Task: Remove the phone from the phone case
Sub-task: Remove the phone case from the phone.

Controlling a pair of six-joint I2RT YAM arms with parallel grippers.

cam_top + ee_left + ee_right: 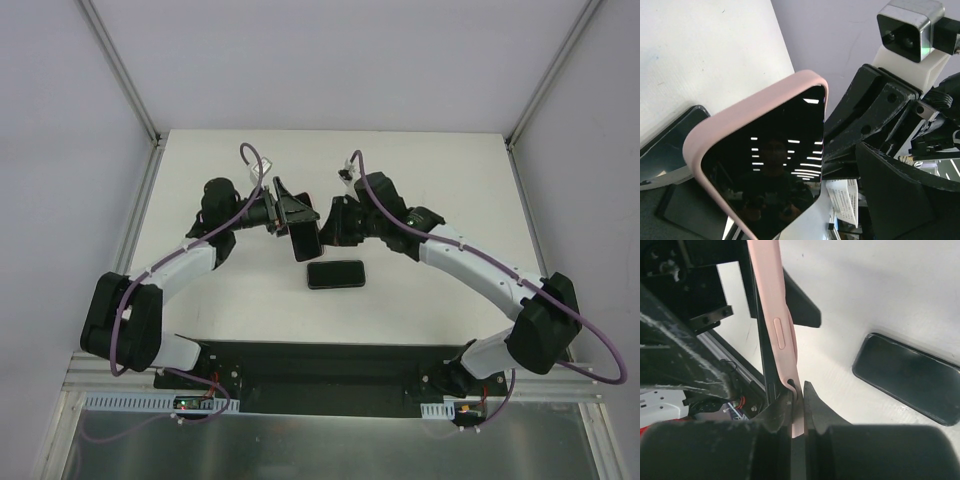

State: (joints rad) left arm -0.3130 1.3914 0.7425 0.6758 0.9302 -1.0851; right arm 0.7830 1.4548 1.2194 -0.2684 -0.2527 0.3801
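Here's the pink phone case (781, 330), up off the counter (430, 190) and standing on edge between the two arms. The right end effector (797, 391) is clenched on its lower rim, one finger on each face, and is carrying it alone. The left end effector (289, 211) is released, its fingers spread to either side of the case with a gap showing. From the left wrist view, a glossy black face (771, 175) fills the pink rim and mirrors rows of ceiling lights. That is a phone's screen, not the case's inner lining. Down on the counter, a dark phone (336, 274) lies flat, long side across. It sits just on the near side of the raised case and touches neither end effector.
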